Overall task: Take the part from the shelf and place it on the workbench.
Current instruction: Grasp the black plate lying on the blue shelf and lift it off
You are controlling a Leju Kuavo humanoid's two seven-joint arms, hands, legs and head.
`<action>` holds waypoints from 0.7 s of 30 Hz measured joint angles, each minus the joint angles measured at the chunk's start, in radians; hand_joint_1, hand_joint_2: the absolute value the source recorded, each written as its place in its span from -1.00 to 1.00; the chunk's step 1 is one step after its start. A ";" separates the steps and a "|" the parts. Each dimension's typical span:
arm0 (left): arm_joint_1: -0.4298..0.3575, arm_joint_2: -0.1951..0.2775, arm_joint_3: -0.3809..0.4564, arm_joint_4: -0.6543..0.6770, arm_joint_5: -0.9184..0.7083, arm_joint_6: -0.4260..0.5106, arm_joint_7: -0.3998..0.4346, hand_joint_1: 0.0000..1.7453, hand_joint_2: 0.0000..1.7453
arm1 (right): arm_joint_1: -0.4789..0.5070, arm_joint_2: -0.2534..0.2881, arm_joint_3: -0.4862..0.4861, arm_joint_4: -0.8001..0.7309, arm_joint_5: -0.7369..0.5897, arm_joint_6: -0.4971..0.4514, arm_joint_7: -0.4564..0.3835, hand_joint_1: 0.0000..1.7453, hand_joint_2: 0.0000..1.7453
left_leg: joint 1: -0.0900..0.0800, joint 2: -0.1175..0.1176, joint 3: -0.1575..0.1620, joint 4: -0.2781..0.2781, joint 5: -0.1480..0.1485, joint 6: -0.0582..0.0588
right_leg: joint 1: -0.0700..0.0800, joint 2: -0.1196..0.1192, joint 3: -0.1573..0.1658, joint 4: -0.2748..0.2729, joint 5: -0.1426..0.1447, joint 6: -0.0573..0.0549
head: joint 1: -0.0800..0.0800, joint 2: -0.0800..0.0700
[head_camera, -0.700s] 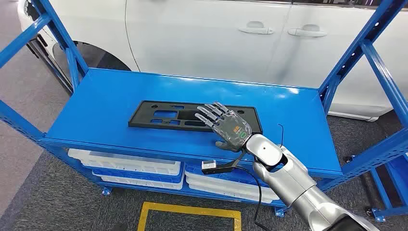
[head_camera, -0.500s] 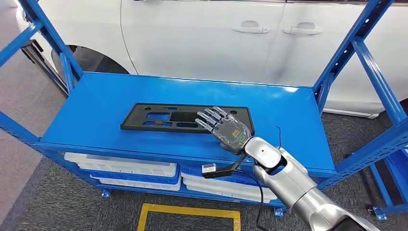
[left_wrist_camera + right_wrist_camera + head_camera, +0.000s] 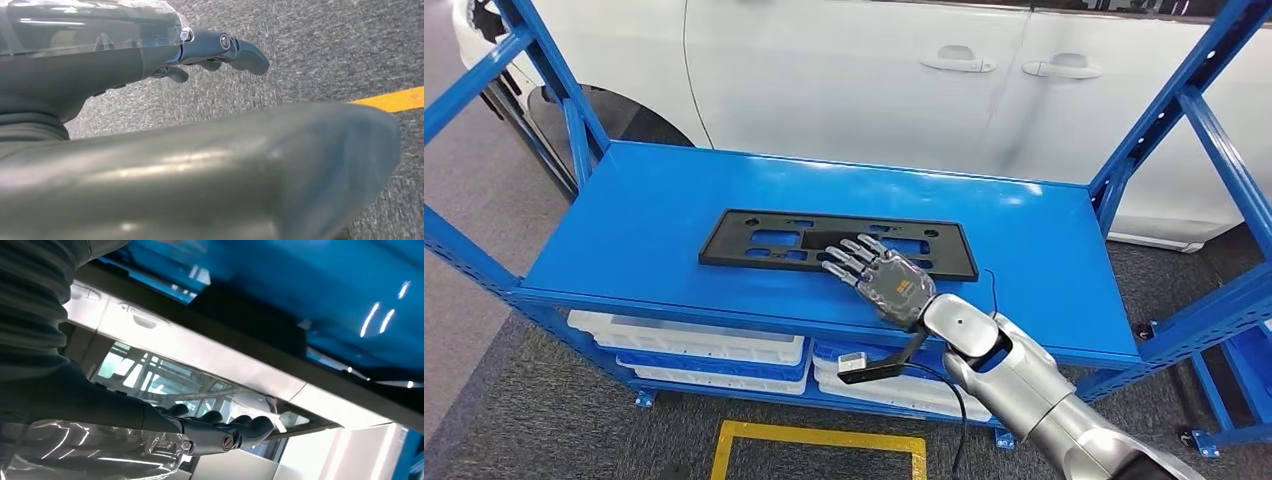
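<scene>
On the blue top shelf [image 3: 654, 215] in front of me, the black plastic part [image 3: 754, 240], a long flat frame with cut-outs, lies flat near the front edge, so I judge the task barely begun: nothing is lifted yet and no workbench is in sight from where I stand

Going left to right in the head view: the blue upright of the rack [image 3: 544, 70] rises at the left, with white trays [image 3: 684, 345] stacked on the lower level beneath the part. Then comes the part itself, and over its right half my right hand [image 3: 886, 278], fingers spread and stretched flat, palm down. I can't tell whether the fingertips touch the plastic or sit just above it; either way it grips nothing. A black cable [image 3: 879, 365] hangs from that wrist in front of the shelf edge and could catch on it when I pull back

My left hand [image 3: 210, 50] hangs down by the grey carpet, fingers loosely apart and holding nothing, with a yellow floor line [image 3: 390, 99] close by

Behind the rack stands a white car [image 3: 874, 80], well clear of the reach. What's left is the whole grasp, lift, carry and set-down, and I expect a thin flat frame like this to be awkward to get fingers under
</scene>
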 joint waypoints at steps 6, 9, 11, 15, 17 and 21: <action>0.000 -0.002 0.000 0.000 0.001 0.000 0.000 -1.00 -1.00 | 0.000 -0.005 0.006 0.003 0.000 0.001 0.000 -1.00 1.00 | -0.012 -0.002 0.004 0.002 -0.004 0.001 | 0.011 -0.001 0.063 -0.141 0.098 -0.028 | 0.000 0.000; -0.002 -0.005 0.000 0.001 0.002 -0.001 0.000 -1.00 -1.00 | -0.014 -0.004 0.006 0.003 0.001 0.005 0.001 -1.00 1.00 | -0.015 0.000 0.002 0.002 -0.005 -0.011 | 0.020 -0.005 0.096 -0.213 0.115 -0.036 | 0.000 0.000; -0.003 -0.006 0.000 0.001 0.002 -0.001 0.000 -1.00 -1.00 | -0.030 -0.002 0.008 0.009 0.004 0.006 0.006 -1.00 1.00 | -0.014 0.000 0.001 0.005 -0.010 -0.022 | 0.015 -0.005 0.099 -0.223 0.120 -0.043 | 0.000 0.000; -0.006 -0.007 -0.001 0.002 0.000 -0.001 -0.001 -1.00 -1.00 | -0.081 0.027 0.012 0.049 0.007 0.007 0.013 -1.00 1.00 | -0.009 0.001 -0.083 0.191 -0.109 -0.042 | 0.008 -0.006 0.105 -0.234 0.125 -0.056 | 0.000 0.000; -0.006 -0.007 -0.001 0.002 0.000 -0.001 -0.001 -1.00 -1.00 | -0.091 0.040 0.016 0.071 0.006 0.008 0.012 -1.00 1.00 | -0.005 0.001 -0.131 0.284 -0.135 -0.049 | 0.008 -0.006 0.105 -0.232 0.124 -0.056 | 0.000 0.000; -0.006 -0.007 -0.001 0.002 0.000 -0.003 -0.001 -1.00 -1.00 | -0.105 0.070 0.024 0.120 0.000 0.007 0.012 -1.00 1.00 | 0.003 0.004 -0.042 0.089 -0.023 -0.054 | 0.008 -0.005 0.104 -0.220 0.116 -0.045 | 0.000 0.000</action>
